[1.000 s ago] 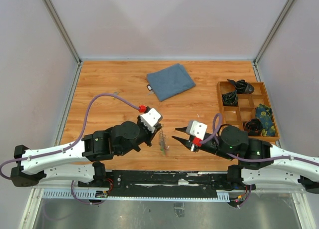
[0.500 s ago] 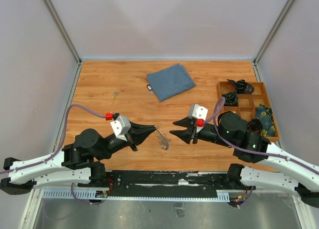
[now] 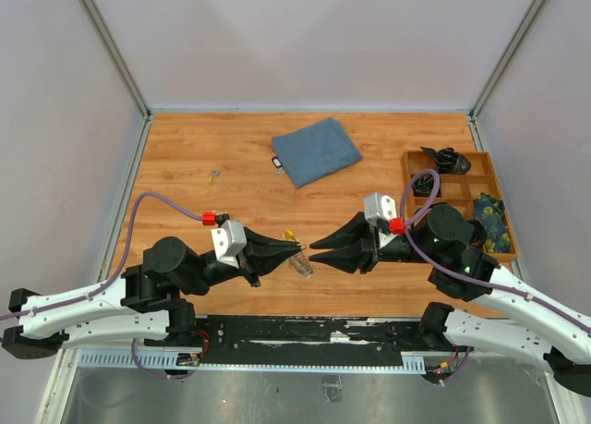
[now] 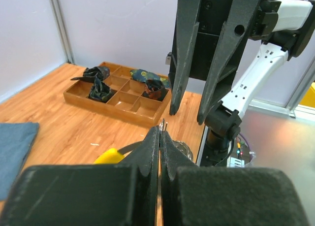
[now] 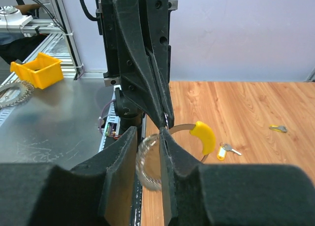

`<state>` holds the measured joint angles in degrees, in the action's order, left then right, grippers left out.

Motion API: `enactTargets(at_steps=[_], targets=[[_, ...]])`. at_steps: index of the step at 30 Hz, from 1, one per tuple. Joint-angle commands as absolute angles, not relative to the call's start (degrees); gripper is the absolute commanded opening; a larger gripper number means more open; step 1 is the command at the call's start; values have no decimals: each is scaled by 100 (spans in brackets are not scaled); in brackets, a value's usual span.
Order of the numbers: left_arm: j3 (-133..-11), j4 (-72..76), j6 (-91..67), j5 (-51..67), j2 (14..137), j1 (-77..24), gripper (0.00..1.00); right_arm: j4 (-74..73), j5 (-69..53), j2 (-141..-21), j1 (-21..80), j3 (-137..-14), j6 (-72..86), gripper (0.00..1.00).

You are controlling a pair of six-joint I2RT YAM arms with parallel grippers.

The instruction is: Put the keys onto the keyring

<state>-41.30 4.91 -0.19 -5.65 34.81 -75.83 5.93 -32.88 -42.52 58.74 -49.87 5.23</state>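
Note:
My left gripper [image 3: 297,248] is shut and pinches the thin metal band of the keyring at its tip [image 4: 161,123]. The keyring [image 3: 303,263] hangs below it, a beaded grey loop [image 5: 147,163] with a yellow sleeve [image 5: 204,136]. My right gripper [image 3: 314,254] faces the left one tip to tip. It is open, and its fingertips stop just short of the keyring. A key with a yellow tag [image 5: 224,150] and another small key [image 5: 278,129] lie on the wooden table. A small key also shows in the top view [image 3: 214,175].
A folded blue cloth [image 3: 316,150] lies at the back centre with a small white-and-black tag [image 3: 276,163] beside it. A wooden divided tray [image 3: 408,179] with dark items stands at the right. Grey walls enclose the table.
My left gripper has risen with the keyring. My right gripper has moved left to meet it, and its fingers now point at the keyring.

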Motion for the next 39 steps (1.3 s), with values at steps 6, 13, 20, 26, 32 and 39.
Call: enactTargets(at_steps=[6,13,20,26,32,39], targets=[[-4258,949,-7,-349,3531,-7576,0,874,-3577,-4358,5819,-4856,626,25],[-4274,946,-10,-281,3568,-7576,0,940,-3349,-4224,5818,-4783,607,25],[-4293,913,-20,-280,3568,-7576,1,967,-2759,-3854,5818,-4613,565,25],[-4321,932,-5,-226,3605,-7576,1,840,-2934,-4067,5818,-4724,569,27],[-4393,923,8,-167,3665,-7576,0,833,-3267,-4288,5821,-4835,580,24],[-4395,923,9,-143,3681,-7577,0,874,-3381,-4299,5821,-4834,611,18]])
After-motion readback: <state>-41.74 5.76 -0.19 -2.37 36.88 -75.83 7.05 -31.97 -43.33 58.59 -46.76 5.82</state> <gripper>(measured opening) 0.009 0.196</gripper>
